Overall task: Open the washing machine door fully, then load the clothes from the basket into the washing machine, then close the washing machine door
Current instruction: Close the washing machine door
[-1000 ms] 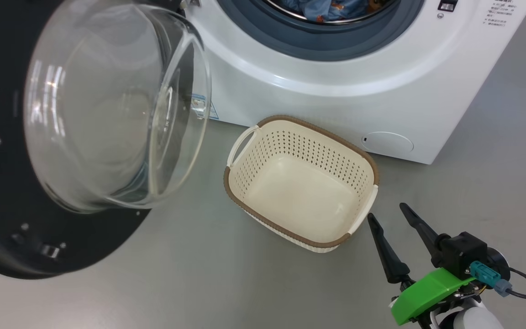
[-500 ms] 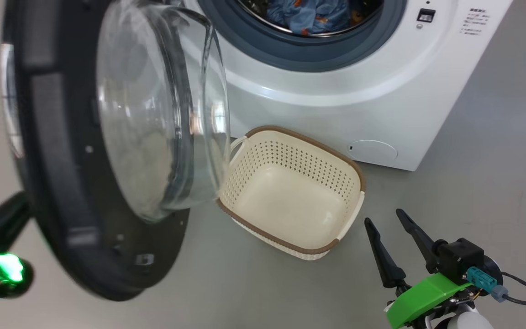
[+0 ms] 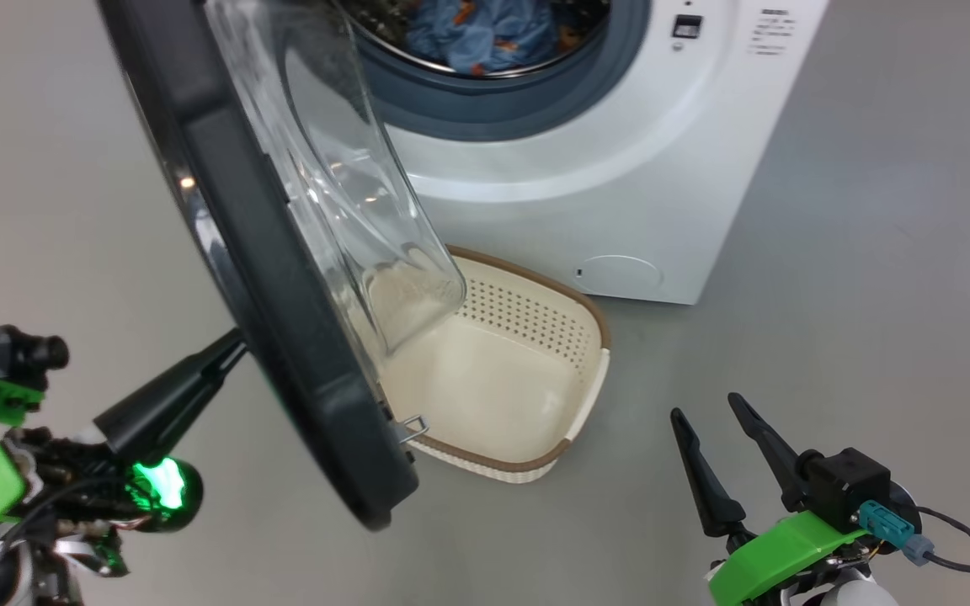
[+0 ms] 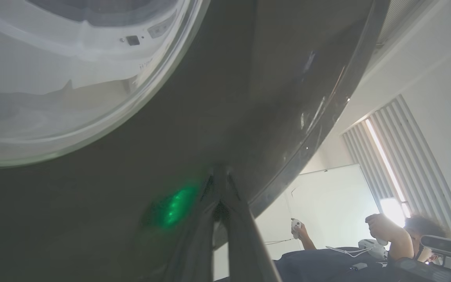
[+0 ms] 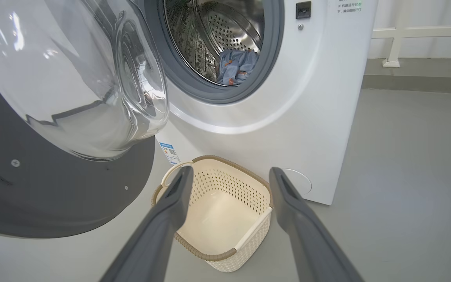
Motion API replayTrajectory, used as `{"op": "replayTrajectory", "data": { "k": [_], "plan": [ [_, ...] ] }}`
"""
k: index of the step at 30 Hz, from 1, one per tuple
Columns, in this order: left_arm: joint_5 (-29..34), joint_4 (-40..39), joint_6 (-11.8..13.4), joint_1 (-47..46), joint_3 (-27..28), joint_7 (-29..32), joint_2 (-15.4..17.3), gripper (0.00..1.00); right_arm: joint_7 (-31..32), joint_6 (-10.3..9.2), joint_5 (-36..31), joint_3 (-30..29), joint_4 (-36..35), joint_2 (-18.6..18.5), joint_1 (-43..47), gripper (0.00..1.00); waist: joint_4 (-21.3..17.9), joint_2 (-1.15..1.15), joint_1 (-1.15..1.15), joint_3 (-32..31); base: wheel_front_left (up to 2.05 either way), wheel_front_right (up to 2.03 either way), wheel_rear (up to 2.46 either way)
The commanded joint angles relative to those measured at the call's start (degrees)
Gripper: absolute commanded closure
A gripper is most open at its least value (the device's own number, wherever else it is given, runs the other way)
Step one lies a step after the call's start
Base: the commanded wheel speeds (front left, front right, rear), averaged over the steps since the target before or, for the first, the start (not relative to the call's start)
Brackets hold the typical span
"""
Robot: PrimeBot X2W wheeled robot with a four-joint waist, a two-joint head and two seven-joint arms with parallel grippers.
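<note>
At lower left, the left gripper (image 3: 231, 347), fingers pinched together on nothing, pressed the washing machine door (image 3: 283, 337) from outside, likely to swing it shut. Compared with half a second before, the door stood nearer closed, over the empty basket (image 3: 535, 465). The clothes (image 3: 485, 38) lay in the drum. The right gripper (image 3: 704, 406) waited, spread.

Head view looks down, right wrist forward; both share basket (image 3: 535, 316) and door (image 3: 258, 278).

Black-rimmed door (image 3: 283, 320), white washing machine (image 3: 645, 168), cream basket (image 3: 527, 316), blue orange-printed clothes (image 3: 485, 38)
</note>
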Motion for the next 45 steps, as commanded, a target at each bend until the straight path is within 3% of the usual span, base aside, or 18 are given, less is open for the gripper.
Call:
{"op": "replayTrajectory", "data": {
  "k": [1,7,17,22,26,45],
  "plan": [
    [-1.1,-1.5,-0.7,0.1,0.1,-0.6,0.9,1.0,-1.0,0.35,1.0,1.5,-1.1,0.5,-0.6,0.0,-2.7,0.0,0.0,0.3,0.0,0.0,0.0],
    [-3.6,0.3,-2.4,-0.9,-4.6,-5.4,0.8,1.0,-1.5,0.35,0.9,1.3,-0.6,0.6,-0.9,0.0,-6.8,0.0,0.0,1.1,0.0,0.0,0.0],
    [-2.2,3.3,-3.4,-6.1,-9.7,-15.6,0.7,1.0,-2.5,0.35,2.2,1.7,0.0,0.6,-1.9,0.0,-13.0,0.0,0.0,3.5,0.0,0.0,0.0],
    [-2.1,4.2,-3.5,-9.3,-9.5,-19.9,0.7,1.0,-3.0,0.35,3.1,2.1,0.4,0.6,-2.4,0.0,-15.8,0.0,0.0,4.8,0.0,0.0,0.0],
    [1.4,4.7,-3.5,-11.7,-8.5,-23.8,0.7,1.0,-3.5,0.35,3.6,2.4,0.7,0.6,-2.8,0.0,-17.5,0.0,0.0,6.0,0.0,0.0,0.0],
    [4.5,8.8,-3.5,-17.3,-7.9,-30.9,0.7,1.0,-4.2,0.35,4.6,2.6,1.7,0.6,-4.8,0.0,-18.5,0.0,0.0,7.8,0.0,0.0,0.0]
  ]
}}
